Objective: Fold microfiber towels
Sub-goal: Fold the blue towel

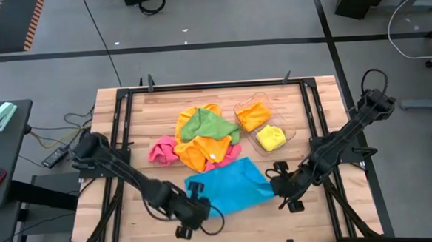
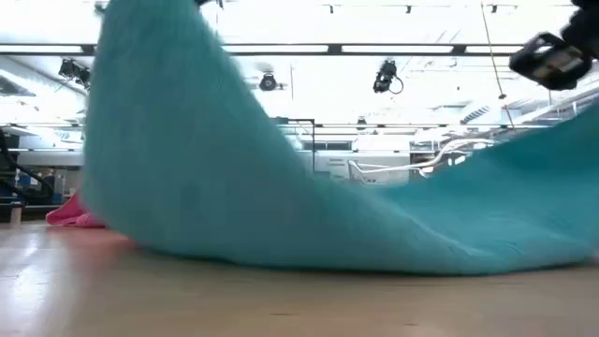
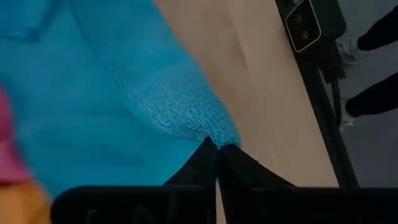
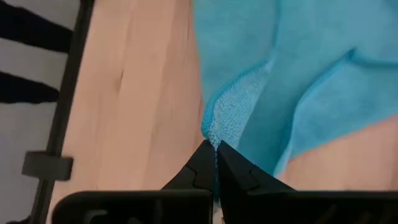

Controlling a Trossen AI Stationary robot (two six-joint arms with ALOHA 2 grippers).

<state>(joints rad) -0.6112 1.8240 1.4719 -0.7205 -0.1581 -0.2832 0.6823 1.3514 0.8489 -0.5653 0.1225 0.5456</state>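
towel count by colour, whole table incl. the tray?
Blue: 1, pinched by left gripper and right gripper
Green: 1
Pink: 1
Orange: 2, pile, tray
Yellow: 1, in tray
Total: 6, as far as the pile shows

A light wooden table top (image 1: 135,125) with a black metal frame (image 1: 199,85) along its edges fills the centre of the high view. A clear plastic tray (image 1: 289,129) rests on it toward 1 o'clock from the centre. Off the table at 9 o'clock, a black side stand (image 1: 14,154) carries a pale green flat object (image 1: 2,115), with loose cables (image 1: 57,137) on the grey floor beside it.
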